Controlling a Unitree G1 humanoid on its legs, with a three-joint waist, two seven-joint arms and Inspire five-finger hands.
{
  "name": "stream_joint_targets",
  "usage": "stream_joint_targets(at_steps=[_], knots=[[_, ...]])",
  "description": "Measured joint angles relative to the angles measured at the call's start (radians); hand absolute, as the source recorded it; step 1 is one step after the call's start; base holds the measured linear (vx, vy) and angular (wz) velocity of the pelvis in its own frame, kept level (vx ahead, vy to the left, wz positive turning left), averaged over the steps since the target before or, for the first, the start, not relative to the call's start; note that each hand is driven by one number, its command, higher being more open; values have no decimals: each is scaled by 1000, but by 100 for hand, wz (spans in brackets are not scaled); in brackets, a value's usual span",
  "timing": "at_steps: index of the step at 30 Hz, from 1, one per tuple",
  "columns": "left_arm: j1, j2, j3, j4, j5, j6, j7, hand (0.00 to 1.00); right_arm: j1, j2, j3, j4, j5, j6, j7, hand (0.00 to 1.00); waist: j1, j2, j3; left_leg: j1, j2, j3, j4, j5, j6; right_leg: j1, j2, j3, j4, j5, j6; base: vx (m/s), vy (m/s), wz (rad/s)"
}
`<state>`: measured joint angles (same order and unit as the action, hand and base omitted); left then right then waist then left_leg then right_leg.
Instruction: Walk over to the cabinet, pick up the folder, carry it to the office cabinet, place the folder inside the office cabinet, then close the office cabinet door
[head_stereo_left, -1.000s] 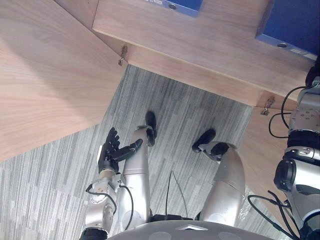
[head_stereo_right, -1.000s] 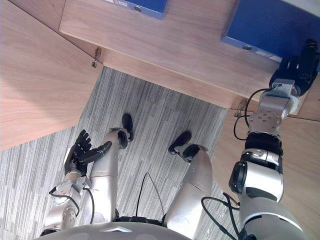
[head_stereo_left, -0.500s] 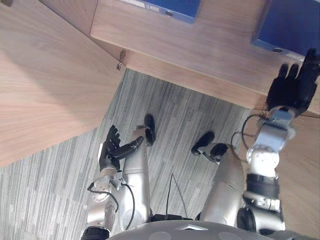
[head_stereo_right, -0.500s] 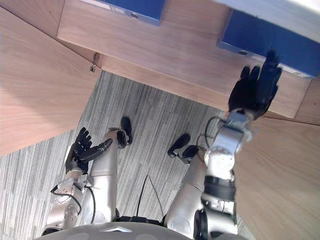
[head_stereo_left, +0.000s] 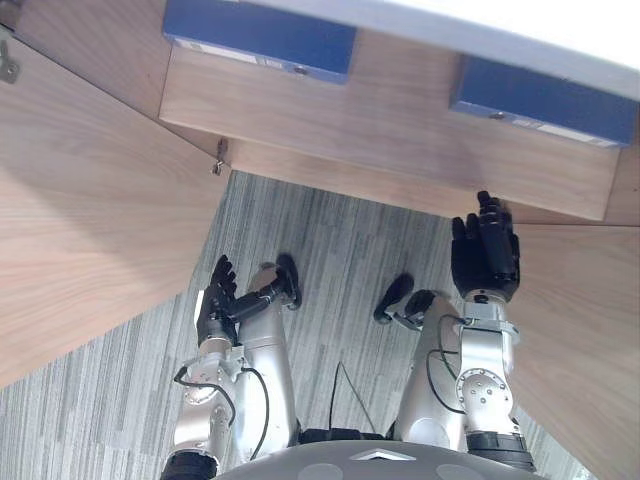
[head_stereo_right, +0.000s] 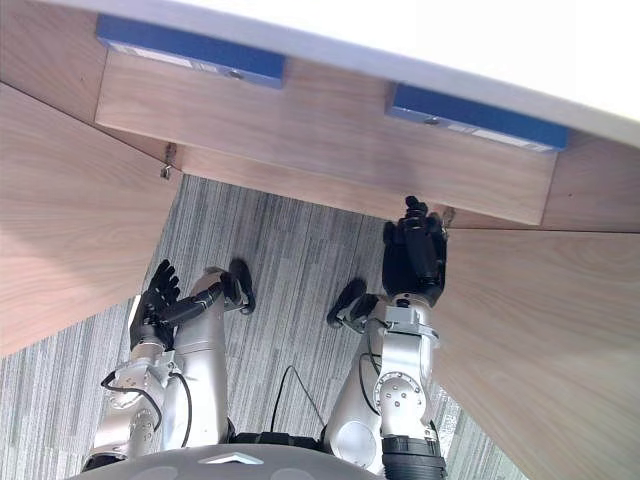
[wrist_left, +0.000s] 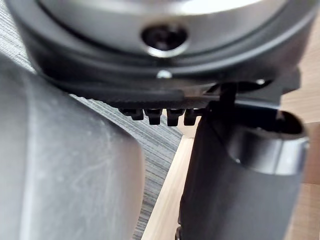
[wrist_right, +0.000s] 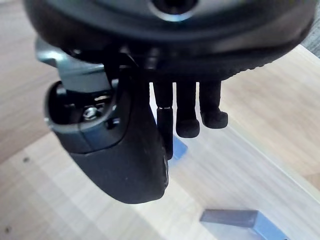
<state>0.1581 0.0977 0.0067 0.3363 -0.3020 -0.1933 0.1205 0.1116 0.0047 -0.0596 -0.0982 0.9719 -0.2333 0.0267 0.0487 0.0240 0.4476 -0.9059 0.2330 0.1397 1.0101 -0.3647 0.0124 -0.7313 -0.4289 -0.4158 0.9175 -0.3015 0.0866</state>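
Two blue folders lie inside the open wooden cabinet, one at the left (head_stereo_left: 260, 38) and one at the right (head_stereo_left: 545, 100). They rest on the cabinet's shelf (head_stereo_left: 380, 130). My right hand (head_stereo_left: 485, 255) is raised just below the shelf's front edge, under the right folder, with straight open fingers and nothing in it. In the right wrist view its fingers (wrist_right: 187, 115) point over the wooden shelf, where a blue folder (wrist_right: 235, 217) lies apart from them. My left hand (head_stereo_left: 217, 300) hangs low at my left side, open and empty.
The cabinet's left door (head_stereo_left: 90, 220) stands swung open at my left, and the right door (head_stereo_left: 580, 340) stands open at my right, close beside my right hand. A metal hinge (head_stereo_left: 215, 165) sits at the left door's inner corner. Grey striped carpet (head_stereo_left: 330, 240) lies between the doors.
My right hand has come down and to the left, from beside the right folder to below the shelf's front edge. The camera has tilted, showing more of the folders. The left hand has stayed put.
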Motion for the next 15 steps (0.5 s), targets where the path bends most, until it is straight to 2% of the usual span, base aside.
stream_joint_targets(at_steps=[3, 5, 7, 10, 13, 15], knots=[[1, 3, 6, 40, 1, -4, -3, 100, 2, -10, 17, 60, -27, 12, 21, 0, -2, -27, -15, 72, -9, 15, -55, 5, -3, 65, 8, -8, -60, 16, 12, 134, 5, 0], [-1, 18, 13, 85, 16, -7, -13, 100, 1, -19, 33, 135, -66, 27, 39, 0, -14, -55, -33, 130, -20, 23, -119, 25, -3, 129, 19, -24, -133, 38, 28, 174, 11, 8], [-1, 28, 11, 124, 41, -7, -25, 100, 0, -36, 46, 197, -106, 47, 51, 0, -24, -69, -42, 186, -33, 30, -180, 40, 0, 192, 31, -42, -208, 63, 35, 169, 21, 8], [-1, 36, 12, 180, 61, -6, -39, 100, 0, -60, 55, 313, -184, 57, 75, 0, -27, -86, -59, 286, -52, 49, -289, 71, 1, 293, 56, -62, -347, 117, 45, 165, 23, -1], [0, 37, 12, 247, 82, -5, -53, 100, 0, -88, 63, 433, -225, 76, 86, 0, -27, -90, -103, 352, -67, 56, -388, 106, -1, 375, 91, -83, -493, 179, 54, 131, 2, 0], [0, 44, 16, 302, 95, -4, -62, 100, -5, -94, 62, 545, -263, 83, 96, 0, -27, -87, -134, 410, -68, 58, -452, 128, -9, 457, 133, -100, -627, 233, 51, 117, -30, -4]])
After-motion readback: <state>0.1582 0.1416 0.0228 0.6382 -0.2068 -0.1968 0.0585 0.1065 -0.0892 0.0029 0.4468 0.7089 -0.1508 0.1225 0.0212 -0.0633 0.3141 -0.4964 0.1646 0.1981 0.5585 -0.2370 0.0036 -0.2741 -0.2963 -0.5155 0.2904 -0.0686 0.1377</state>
